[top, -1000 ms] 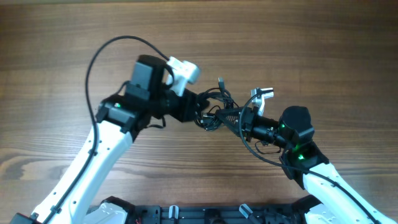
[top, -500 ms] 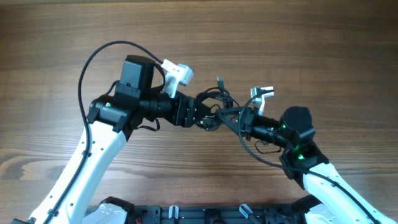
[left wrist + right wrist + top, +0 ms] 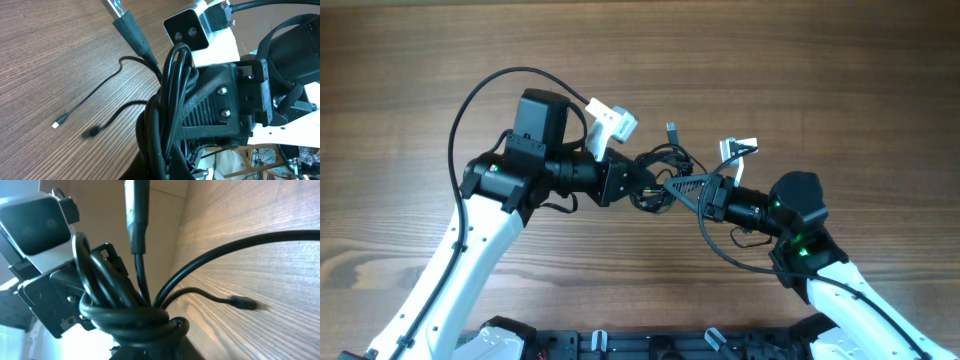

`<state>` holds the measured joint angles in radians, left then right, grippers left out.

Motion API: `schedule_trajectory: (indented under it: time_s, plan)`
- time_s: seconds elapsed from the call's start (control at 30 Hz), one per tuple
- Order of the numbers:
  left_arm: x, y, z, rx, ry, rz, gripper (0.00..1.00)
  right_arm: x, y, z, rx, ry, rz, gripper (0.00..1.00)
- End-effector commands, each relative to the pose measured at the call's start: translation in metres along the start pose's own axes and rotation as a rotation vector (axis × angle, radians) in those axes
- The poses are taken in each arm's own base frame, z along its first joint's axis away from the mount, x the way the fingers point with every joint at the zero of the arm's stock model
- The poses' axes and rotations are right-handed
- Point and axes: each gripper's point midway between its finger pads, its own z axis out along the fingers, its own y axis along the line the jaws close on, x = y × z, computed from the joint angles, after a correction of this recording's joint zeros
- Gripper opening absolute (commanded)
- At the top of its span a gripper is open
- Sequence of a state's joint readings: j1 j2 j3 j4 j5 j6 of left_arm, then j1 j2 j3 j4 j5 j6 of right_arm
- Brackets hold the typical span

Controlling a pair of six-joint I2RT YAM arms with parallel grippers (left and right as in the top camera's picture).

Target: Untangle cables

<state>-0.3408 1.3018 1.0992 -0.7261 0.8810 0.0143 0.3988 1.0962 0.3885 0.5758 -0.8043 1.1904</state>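
Observation:
The cables (image 3: 665, 165) are a bunch of thin black loops hanging between my two grippers above the wooden table. My left gripper (image 3: 638, 188) comes in from the left and is shut on the bunch. In the left wrist view the cables (image 3: 170, 100) run down into my left gripper (image 3: 165, 172). My right gripper (image 3: 678, 184) meets the same bunch from the right. In the right wrist view the coiled cables (image 3: 125, 315) wrap over my right gripper (image 3: 145, 352) and hide its jaws. Loose ends hang above the table, one with a small plug (image 3: 59, 121).
The wooden table (image 3: 820, 60) spreads all round the arms. A thicker plug end (image 3: 672, 128) sticks up behind the bunch. Another loose plug (image 3: 240, 301) hangs above the wood. Each arm's wrist camera sits close to the other's fingers.
My left arm has turned a little, and its jaws have closed on the bunch. My right gripper has barely moved.

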Motion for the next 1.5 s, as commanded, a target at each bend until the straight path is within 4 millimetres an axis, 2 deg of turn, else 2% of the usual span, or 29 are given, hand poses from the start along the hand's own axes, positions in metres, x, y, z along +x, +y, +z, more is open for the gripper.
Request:
schedule_trajectory:
  time_s: [0.0, 0.03, 0.1, 0.13, 0.2, 0.27, 0.3, 0.37, 0.47, 0.57, 0.67, 0.73, 0.9, 1.07, 1.13, 1.3, 1.37, 1.47]
  plan:
    - [-0.004, -0.004, -0.001, 0.017, -0.006, 0.014, 0.04, 0.001, -0.001, 0.002, 0.002, 0.012, -0.141, 0.36]
    - [-0.004, -0.001, -0.001, -0.002, -0.007, 0.011, 0.04, 0.002, -0.001, 0.002, 0.0, 0.015, -0.16, 0.4]
    - [-0.006, 0.015, -0.005, -0.076, -0.023, -0.064, 0.04, 0.002, -0.001, 0.002, 0.0, 0.014, -0.176, 0.6]
    - [-0.008, 0.023, -0.008, -0.112, -0.034, -0.107, 0.04, 0.002, -0.001, 0.002, 0.0, 0.014, -0.184, 0.66]
    - [-0.011, 0.045, -0.017, -0.213, -0.075, -0.246, 0.04, 0.003, -0.001, 0.002, -0.002, 0.019, -0.186, 0.67]
    - [-0.013, 0.054, -0.022, -0.245, -0.101, -0.339, 0.04, 0.003, -0.001, 0.002, -0.001, 0.02, -0.188, 0.67]
    - [-0.013, 0.055, -0.022, -0.245, -0.105, -0.353, 0.04, 0.003, -0.001, 0.002, 0.0, 0.02, -0.188, 0.64]
    - [-0.013, 0.055, -0.022, -0.245, -0.105, -0.355, 0.04, 0.005, 0.0, 0.004, -0.004, 0.026, -0.195, 0.42]
    - [-0.013, 0.056, -0.023, -0.255, -0.107, -0.355, 0.04, 0.013, 0.002, 0.009, -0.009, 0.042, -0.218, 0.35]
    - [-0.013, 0.056, -0.022, -0.255, -0.106, -0.348, 0.04, 0.021, 0.016, 0.018, -0.047, 0.039, -0.235, 0.18]
    - [-0.012, 0.052, -0.018, -0.25, -0.094, -0.328, 0.04, 0.022, 0.025, 0.023, -0.062, 0.005, -0.264, 0.15]
    - [-0.011, 0.048, -0.014, -0.242, -0.084, -0.319, 0.04, 0.014, 0.023, 0.023, -0.043, -0.04, -0.261, 0.14]
    - [-0.013, 0.039, -0.007, -0.221, -0.078, -0.292, 0.04, 0.014, 0.022, 0.024, -0.043, -0.041, -0.261, 0.12]
    - [-0.019, 0.03, 0.001, -0.209, -0.096, -0.288, 0.04, 0.018, 0.013, 0.029, -0.023, -0.019, -0.229, 0.11]
    - [-0.019, 0.032, 0.001, -0.219, -0.098, -0.288, 0.04, 0.015, 0.009, 0.03, -0.007, -0.034, -0.208, 0.22]
    - [-0.018, 0.03, 0.003, -0.215, -0.092, -0.283, 0.04, 0.01, 0.004, 0.03, 0.011, -0.058, -0.157, 0.38]
    - [-0.017, 0.026, 0.005, -0.21, -0.084, -0.276, 0.04, 0.01, 0.004, 0.03, 0.012, -0.061, -0.151, 0.5]
    - [-0.016, 0.022, 0.009, -0.2, -0.075, -0.263, 0.04, 0.008, 0.002, 0.03, 0.019, -0.069, -0.111, 0.52]
